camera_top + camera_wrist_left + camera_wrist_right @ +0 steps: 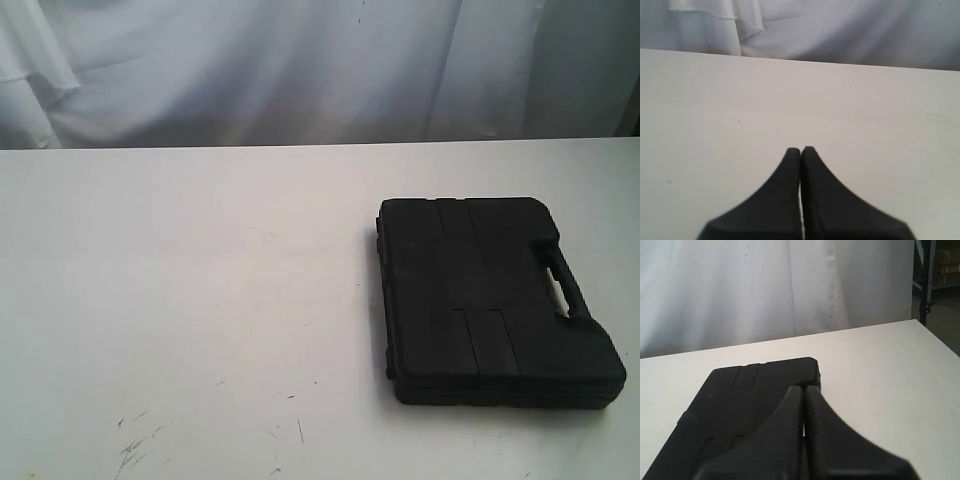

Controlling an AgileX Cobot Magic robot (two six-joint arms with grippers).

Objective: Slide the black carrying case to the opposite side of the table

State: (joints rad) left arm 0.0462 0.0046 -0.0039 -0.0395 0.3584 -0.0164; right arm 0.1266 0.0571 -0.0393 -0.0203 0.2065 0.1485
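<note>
The black carrying case lies flat on the right half of the white table, its handle on the right edge. Neither arm shows in the exterior view. In the right wrist view the case stretches away under my right gripper, whose fingers are shut with nothing between them and show against the case's far right corner. My left gripper is shut too, above bare table, and the case is out of that view.
White cloth hangs behind the table's far edge. Scratches mark the tabletop near the front left. In the right wrist view the table's right edge drops off, with a dark frame beyond it.
</note>
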